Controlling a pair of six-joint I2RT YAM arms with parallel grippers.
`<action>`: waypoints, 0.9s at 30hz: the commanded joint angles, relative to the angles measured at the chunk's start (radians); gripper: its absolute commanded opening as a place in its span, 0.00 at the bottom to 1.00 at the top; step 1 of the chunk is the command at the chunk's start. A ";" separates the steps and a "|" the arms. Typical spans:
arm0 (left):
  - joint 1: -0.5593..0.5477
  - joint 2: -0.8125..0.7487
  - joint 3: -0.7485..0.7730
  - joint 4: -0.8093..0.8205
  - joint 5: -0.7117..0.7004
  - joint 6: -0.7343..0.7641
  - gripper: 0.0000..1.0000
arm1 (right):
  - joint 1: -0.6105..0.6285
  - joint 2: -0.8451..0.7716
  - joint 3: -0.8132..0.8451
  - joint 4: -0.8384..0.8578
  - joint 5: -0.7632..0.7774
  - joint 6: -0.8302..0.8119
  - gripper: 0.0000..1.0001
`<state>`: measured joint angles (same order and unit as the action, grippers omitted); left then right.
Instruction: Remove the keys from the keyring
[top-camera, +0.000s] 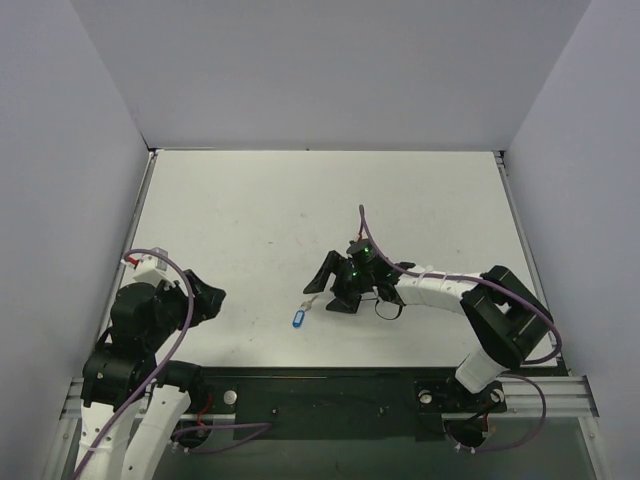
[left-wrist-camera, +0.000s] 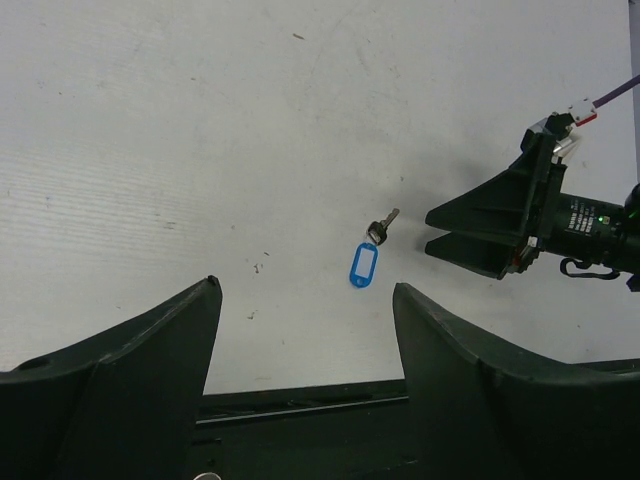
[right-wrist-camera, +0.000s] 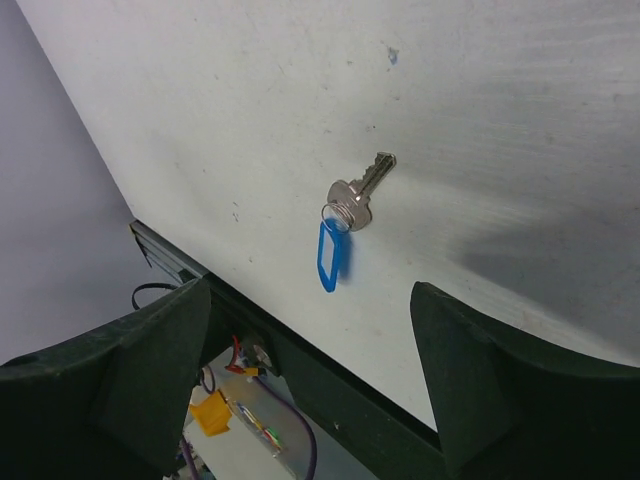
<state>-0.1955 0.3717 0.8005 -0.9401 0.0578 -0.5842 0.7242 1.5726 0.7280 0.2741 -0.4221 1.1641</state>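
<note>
The small silver key (right-wrist-camera: 360, 190) lies flat on the white table, its head joined to the thin metal keyring (right-wrist-camera: 337, 217) with the blue oblong tag (right-wrist-camera: 331, 257). They also show in the top view as the tag (top-camera: 297, 318) with the key (top-camera: 310, 305), and in the left wrist view as the tag (left-wrist-camera: 363, 265) and key (left-wrist-camera: 382, 226). My right gripper (top-camera: 330, 285) is open, just right of the key, low over the table. My left gripper (top-camera: 205, 297) is open and empty, well to the left.
The table's front edge with a black rail (top-camera: 330, 390) runs just below the keyring. The right gripper (left-wrist-camera: 470, 228) shows in the left wrist view. Grey walls enclose the table on three sides.
</note>
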 joint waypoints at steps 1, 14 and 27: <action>-0.002 0.003 0.016 0.020 0.034 0.030 0.79 | 0.035 0.039 0.037 0.068 0.026 0.029 0.75; -0.002 0.015 0.011 0.032 0.080 0.053 0.80 | 0.096 0.116 0.048 0.100 0.108 0.037 0.62; -0.015 0.019 0.009 0.030 0.080 0.057 0.80 | 0.175 0.193 0.100 0.102 0.135 0.075 0.45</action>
<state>-0.2039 0.3870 0.7998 -0.9390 0.1287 -0.5385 0.8803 1.7596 0.8032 0.3737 -0.3210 1.2201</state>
